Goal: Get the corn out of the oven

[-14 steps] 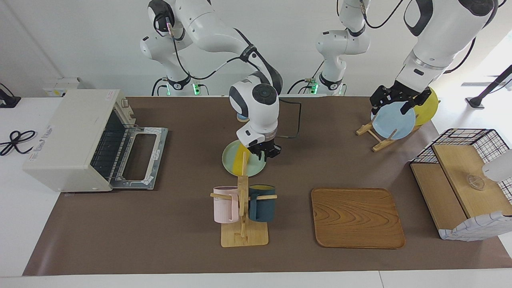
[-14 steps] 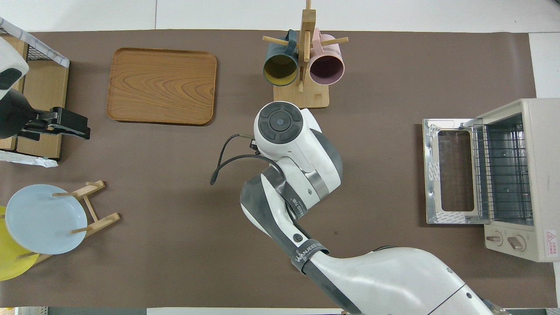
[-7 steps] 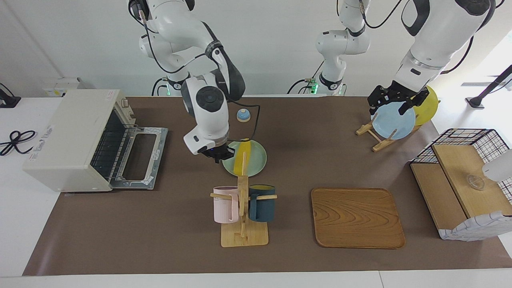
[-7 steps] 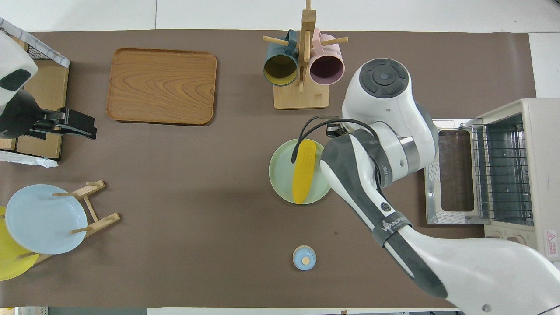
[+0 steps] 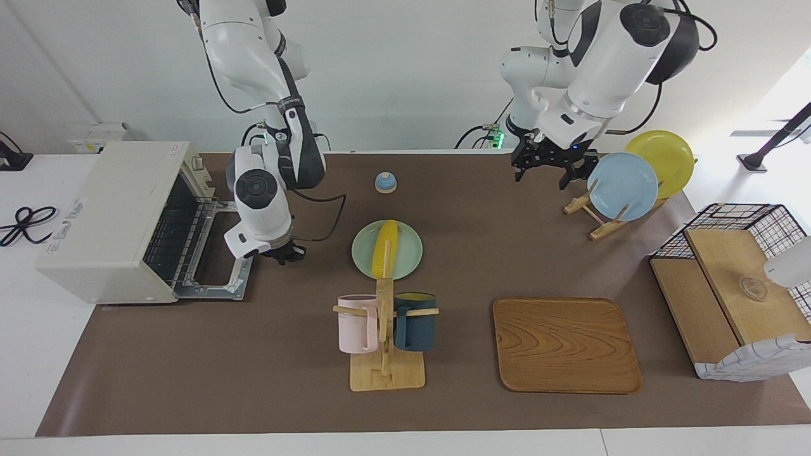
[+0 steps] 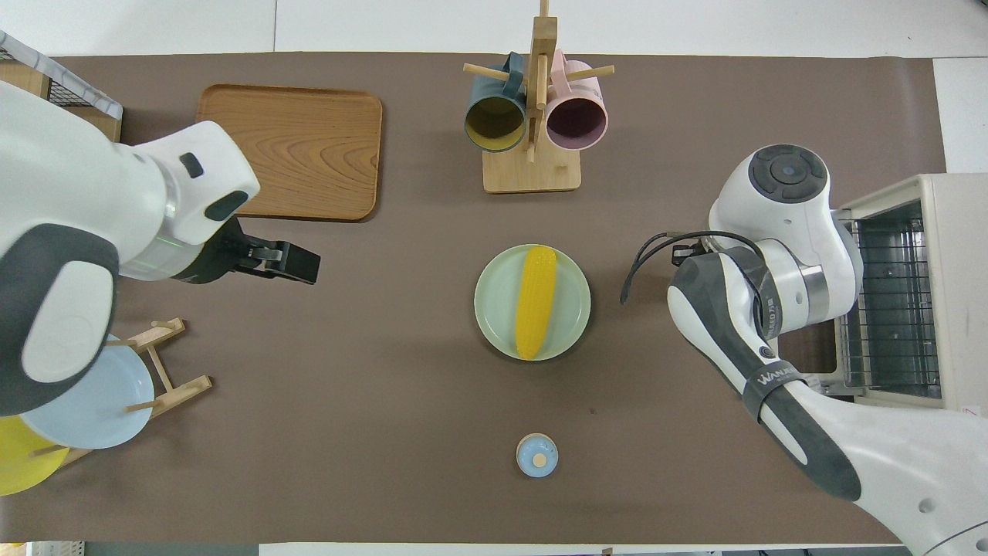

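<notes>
The yellow corn (image 5: 384, 248) lies on a pale green plate (image 5: 408, 244) in the middle of the table, as the overhead view shows for the corn (image 6: 536, 301) and the plate (image 6: 573, 309) too. The off-white oven (image 5: 108, 209) stands at the right arm's end, with its door (image 5: 218, 253) folded down and only the bare wire rack (image 6: 888, 301) showing inside. My right gripper (image 5: 280, 254) hangs empty beside the open door's edge, between the oven and the plate. My left gripper (image 5: 546, 166) is open and empty, up in the air beside the plate rack.
A mug rack (image 5: 385, 329) with a pink and a dark blue mug stands farther from the robots than the plate. A wooden tray (image 5: 566, 345) lies beside it. A plate rack (image 5: 624, 187), a wire-and-wood basket (image 5: 735, 285) and a small blue bell (image 5: 385, 182) are also there.
My right gripper moved away from the green plate's rim to the oven door's edge. My left gripper moved from over the plate rack toward the table's middle.
</notes>
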`<state>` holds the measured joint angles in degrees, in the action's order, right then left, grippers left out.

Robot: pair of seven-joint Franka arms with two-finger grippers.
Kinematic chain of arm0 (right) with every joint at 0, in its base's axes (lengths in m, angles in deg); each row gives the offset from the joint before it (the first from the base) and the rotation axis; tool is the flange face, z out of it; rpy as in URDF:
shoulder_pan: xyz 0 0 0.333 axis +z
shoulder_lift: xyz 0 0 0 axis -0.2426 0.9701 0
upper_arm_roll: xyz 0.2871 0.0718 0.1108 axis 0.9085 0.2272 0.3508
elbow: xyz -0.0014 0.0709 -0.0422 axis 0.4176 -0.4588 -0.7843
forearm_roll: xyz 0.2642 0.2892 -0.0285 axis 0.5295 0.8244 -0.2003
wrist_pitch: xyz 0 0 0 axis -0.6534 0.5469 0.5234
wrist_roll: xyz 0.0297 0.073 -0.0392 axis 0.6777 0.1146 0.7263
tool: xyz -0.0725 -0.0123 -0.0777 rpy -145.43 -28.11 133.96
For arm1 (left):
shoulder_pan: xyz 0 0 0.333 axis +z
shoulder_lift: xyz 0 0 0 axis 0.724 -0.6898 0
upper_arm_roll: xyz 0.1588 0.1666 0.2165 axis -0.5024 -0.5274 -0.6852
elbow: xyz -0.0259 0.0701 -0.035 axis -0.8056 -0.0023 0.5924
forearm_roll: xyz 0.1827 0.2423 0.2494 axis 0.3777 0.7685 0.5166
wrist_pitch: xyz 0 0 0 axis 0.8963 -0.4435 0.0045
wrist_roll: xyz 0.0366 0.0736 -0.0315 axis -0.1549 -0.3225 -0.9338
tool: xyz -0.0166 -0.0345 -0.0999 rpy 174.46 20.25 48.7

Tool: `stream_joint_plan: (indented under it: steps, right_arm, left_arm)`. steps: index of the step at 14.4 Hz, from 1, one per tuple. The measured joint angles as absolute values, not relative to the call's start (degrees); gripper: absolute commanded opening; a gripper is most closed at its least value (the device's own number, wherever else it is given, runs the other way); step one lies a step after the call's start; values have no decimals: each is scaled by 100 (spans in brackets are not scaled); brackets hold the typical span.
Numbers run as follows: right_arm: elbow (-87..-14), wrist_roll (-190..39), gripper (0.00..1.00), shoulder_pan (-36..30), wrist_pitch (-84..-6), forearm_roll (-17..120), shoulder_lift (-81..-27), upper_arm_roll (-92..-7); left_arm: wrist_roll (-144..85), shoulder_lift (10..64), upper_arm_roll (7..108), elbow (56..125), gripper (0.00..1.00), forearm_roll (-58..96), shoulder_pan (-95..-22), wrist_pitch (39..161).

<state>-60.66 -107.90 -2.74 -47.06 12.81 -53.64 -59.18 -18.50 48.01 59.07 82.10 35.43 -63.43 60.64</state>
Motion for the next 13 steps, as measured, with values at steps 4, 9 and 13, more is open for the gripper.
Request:
stream_joint_plan:
  steps: [4, 9, 13]
  right_arm:
    - [-6585, -10495, 0, -712, -5363, 1171, -5475, -5917]
    - [-6745, -10420, 0, -761, -5435, 856, -5566, -5868]
    - [-6204, -10235, 0, -744, -4386, 690, -5614, -5776]
  left_arm:
    - [-2498, 4702, 5918, 8927, 100, 3469, -7453, 7288]
    - [-3504, 3735, 5914, 9094, 100, 3469, -8457, 8770]
    - [-3832, 2979, 5890, 8631, 100, 3597, -8566, 9060]
